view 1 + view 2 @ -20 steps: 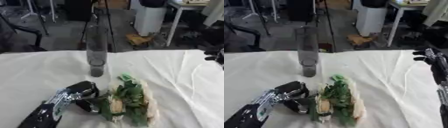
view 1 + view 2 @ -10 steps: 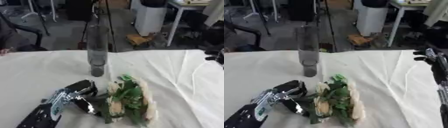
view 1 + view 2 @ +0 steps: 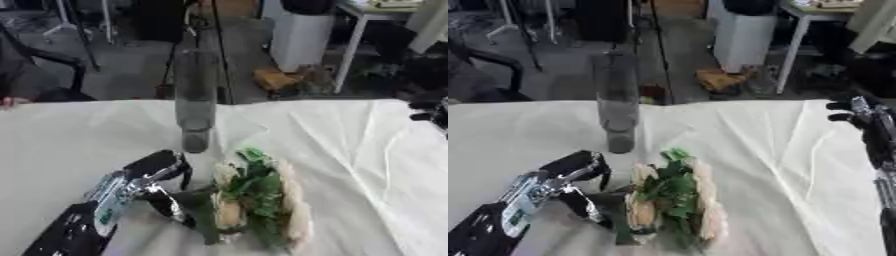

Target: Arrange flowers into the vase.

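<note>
Since a second ago the left hand (image 3: 149, 182) has barely moved, and its black fingers and thumb still curl round the dark stem end of the bunch at the lower centre of the frame. From the lower left corner the left arm comes in, black with a silver joint showing, and slants up and to the right toward the flowers. Pale cream blooms and green leaves make up the bouquet, which lies flat on the white tablecloth (image 3: 350, 150) with its leafy tip pointing up the frame. Just above it, at the middle of the frame, stands the vase (image 3: 195, 105), a tall, narrow, clear glass tube on a small darker foot, upright and apart from the flowers. At the right edge of the right eye view the right hand (image 3: 866, 117) shows, dark, with its fingers lying fairly straight and holding nothing, well apart from both the vase and the bouquet. Folds run across the cloth toward the upper right. Beyond the table's far edge lies a grey floor with a white table leg (image 3: 346, 52) and dark stands.
</note>
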